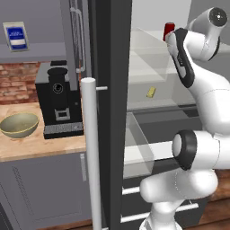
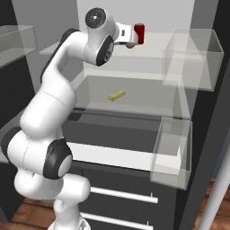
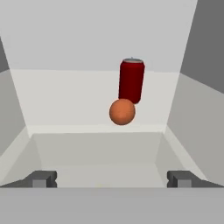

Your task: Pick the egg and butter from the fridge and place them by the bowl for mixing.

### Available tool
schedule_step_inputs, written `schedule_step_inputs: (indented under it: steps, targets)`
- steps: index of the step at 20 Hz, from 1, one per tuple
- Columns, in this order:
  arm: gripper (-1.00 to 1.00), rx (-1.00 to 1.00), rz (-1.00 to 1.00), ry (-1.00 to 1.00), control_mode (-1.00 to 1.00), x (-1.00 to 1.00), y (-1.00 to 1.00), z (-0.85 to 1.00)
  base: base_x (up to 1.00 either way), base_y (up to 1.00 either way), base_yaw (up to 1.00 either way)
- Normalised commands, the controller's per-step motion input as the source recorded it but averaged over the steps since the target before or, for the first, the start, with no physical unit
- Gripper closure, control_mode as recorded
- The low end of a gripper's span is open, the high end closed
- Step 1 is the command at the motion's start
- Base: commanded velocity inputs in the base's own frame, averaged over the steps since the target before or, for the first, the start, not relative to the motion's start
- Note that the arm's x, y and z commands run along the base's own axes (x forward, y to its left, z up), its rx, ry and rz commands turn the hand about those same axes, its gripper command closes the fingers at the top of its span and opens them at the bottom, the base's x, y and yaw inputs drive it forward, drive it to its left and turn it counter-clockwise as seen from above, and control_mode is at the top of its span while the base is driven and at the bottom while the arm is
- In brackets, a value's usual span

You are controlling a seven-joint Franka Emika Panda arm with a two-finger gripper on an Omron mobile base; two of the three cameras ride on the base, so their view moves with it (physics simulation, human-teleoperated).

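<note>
Step in hand, judged: reach for egg [image 3: 122, 112] on upper fridge [image 1: 112, 112] shelf.

Left to right in hand view: left fingertip [image 3: 41, 179] at 8 o'clock, egg just above centre, red can [image 3: 131, 81] upright close behind egg at 1 o'clock of it, right fingertip [image 3: 180, 179] at 4 o'clock. End effector [image 3: 111, 179] fully spread, nothing held.

To do well: advance straight, centre egg between fingertips, stop short of can, close gently; round shell likely to roll.

Egg: small, smooth, orange-brown, near-spherical.

Butter [image 1: 151, 92]: flat pale-yellow block, on shelf below. Bowl [image 1: 19, 124]: olive-beige, on wooden surface [image 1: 40, 146] beside coffee machine [image 1: 58, 101], 9 o'clock in left base view.
</note>
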Motion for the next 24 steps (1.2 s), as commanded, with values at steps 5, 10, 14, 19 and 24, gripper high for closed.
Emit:
schedule_step_inputs:
  steps: [5,10,14,19,24]
  targets:
    - [-1.00,0.00,0.00,0.00,-1.00,0.37,-0.16,-0.10,0.00,0.00,0.00]
    - [-1.00,0.00,0.00,0.00,-1.00,0.44,-0.14,-0.07,0.00,0.00,0.00]
    - [-1.00,0.00,0.00,0.02,-1.00,0.50,-0.12,-0.08,0.00,0.00,0.00]
    - [-1.00,0.01,0.00,0.03,-1.00,0.49,-0.07,-0.02,0.00,0.00,0.00]
    - [-1.00,0.00,0.00,0.03,-1.00,0.44,-0.05,-0.01,0.00,0.00,0.00]
